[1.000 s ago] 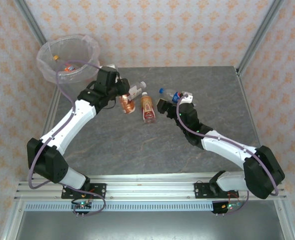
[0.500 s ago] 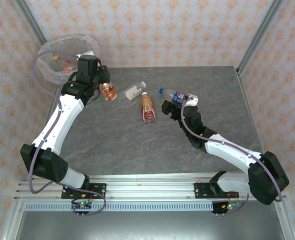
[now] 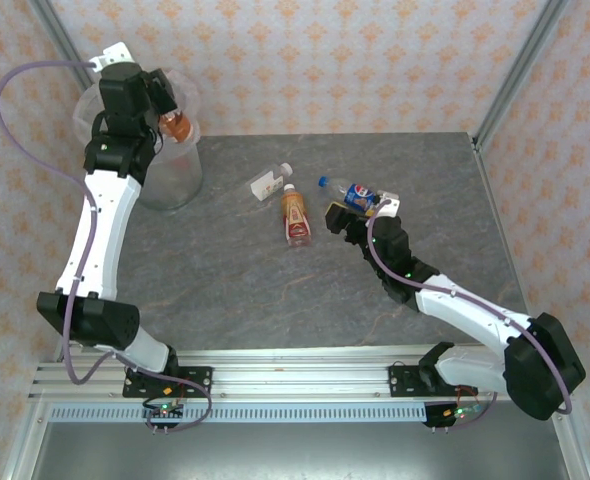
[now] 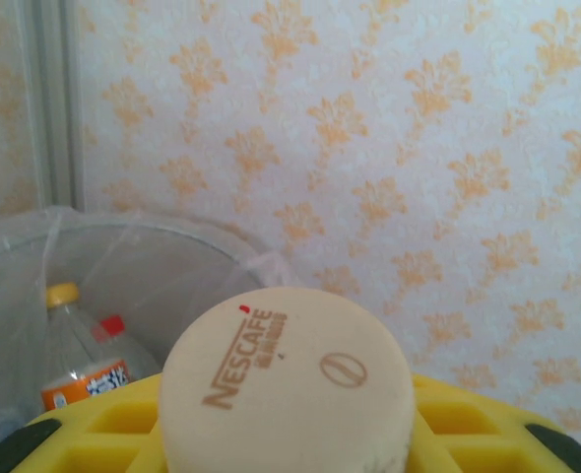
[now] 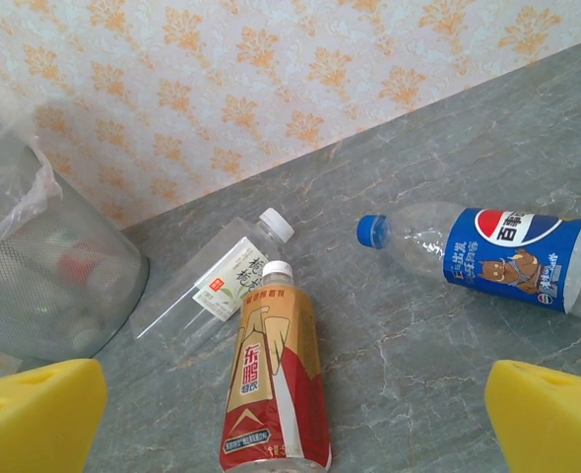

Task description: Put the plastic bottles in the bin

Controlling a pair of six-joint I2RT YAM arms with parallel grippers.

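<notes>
The left gripper hangs high over the bin at the far left corner, its yellow pads clamped on a brown Nescafe bottle. An orange-labelled bottle lies inside the bin. The right gripper hovers well above the table, fingers wide apart, short of the blue Pepsi bottle. A red-and-gold bottle and a clear white-labelled bottle lie to its left on the grey table.
</notes>
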